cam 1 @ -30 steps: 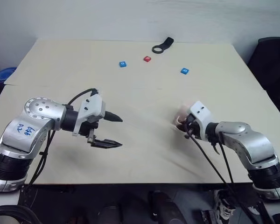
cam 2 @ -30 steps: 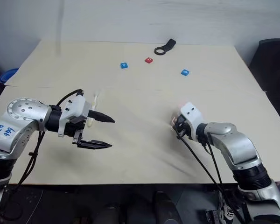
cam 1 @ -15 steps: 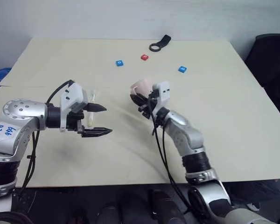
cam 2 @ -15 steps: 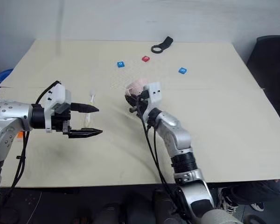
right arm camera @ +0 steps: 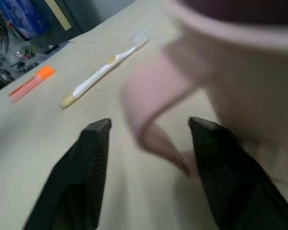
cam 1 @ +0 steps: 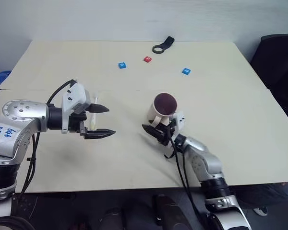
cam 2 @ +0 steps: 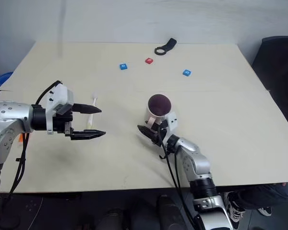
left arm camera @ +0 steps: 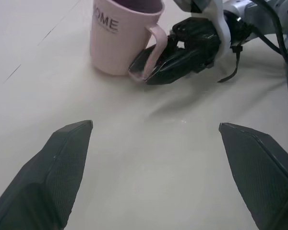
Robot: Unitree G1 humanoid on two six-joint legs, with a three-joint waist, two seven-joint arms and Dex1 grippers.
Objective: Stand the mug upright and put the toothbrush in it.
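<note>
The pale pink mug (cam 1: 159, 111) stands upright on the table near its middle, dark maroon inside, handle (left arm camera: 152, 50) turned toward me. My right gripper (cam 1: 151, 130) lies low at the mug's near side, open, one finger on each side of the handle (right arm camera: 149, 103) without closing on it. The white and pale-yellow toothbrush (cam 2: 92, 109) lies flat on the table to the mug's left. My left gripper (cam 2: 102, 122) hovers open and holds nothing, just on the near side of the toothbrush, pointing toward the mug.
Two blue blocks (cam 1: 122, 65) (cam 1: 186, 71), a red block (cam 1: 147, 59) and a black ring tool (cam 1: 163, 44) lie at the far side. An orange marker (right arm camera: 31, 84) lies left of the toothbrush. A dark chair (cam 1: 278, 57) stands past the right edge.
My right arm carried the mug, held tilted, leftward to the table's middle and set it upright. Its fingers have since opened around the handle. The left gripper stayed open, barely moving.
</note>
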